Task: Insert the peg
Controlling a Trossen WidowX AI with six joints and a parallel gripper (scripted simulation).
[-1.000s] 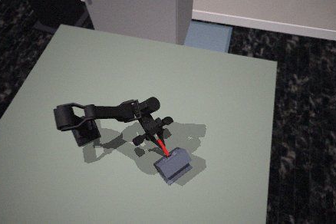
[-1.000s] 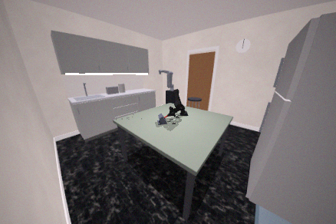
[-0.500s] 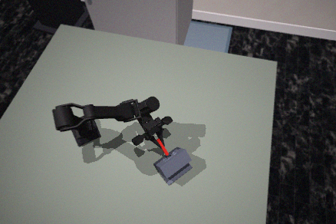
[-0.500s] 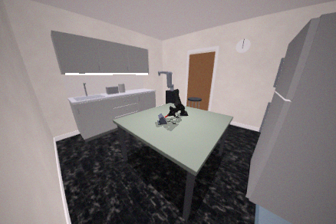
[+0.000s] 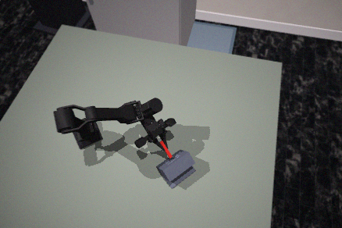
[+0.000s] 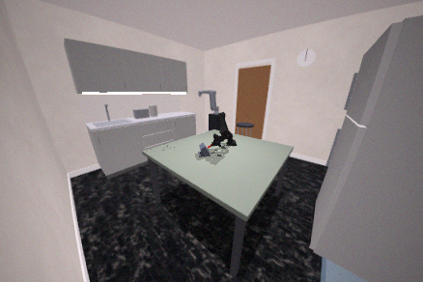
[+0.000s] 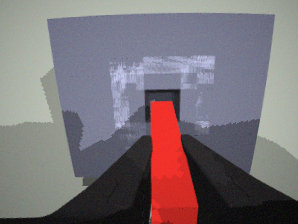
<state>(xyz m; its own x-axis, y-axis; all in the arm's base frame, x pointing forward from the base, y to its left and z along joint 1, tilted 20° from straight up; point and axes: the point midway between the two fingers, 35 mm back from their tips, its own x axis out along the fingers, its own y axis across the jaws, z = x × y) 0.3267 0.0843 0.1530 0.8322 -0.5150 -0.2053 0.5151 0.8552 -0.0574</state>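
The gripper (image 5: 165,146) (image 7: 166,141) is shut on the red peg (image 5: 165,149) (image 6: 209,146) (image 7: 167,150), which sticks out past the fingertips. The blue-grey block with the sloped panel (image 5: 176,165) (image 6: 204,151) (image 7: 95,45) stands on the table in front of the gripper. In the wrist view the peg's far end overlaps the dark square hole (image 7: 162,95). Dark hole shows above the peg's end and in narrow strips beside it. The peg hides the hole's lower middle. Whether the end is at the mouth or slightly inside cannot be told.
The green table (image 5: 231,101) (image 6: 247,174) carries the arm (image 5: 110,114) and the block. The arm reaches over from its base, and its shadow falls across the table and the panel's lower part. A grey fridge (image 6: 387,145) stands beyond the table's edge.
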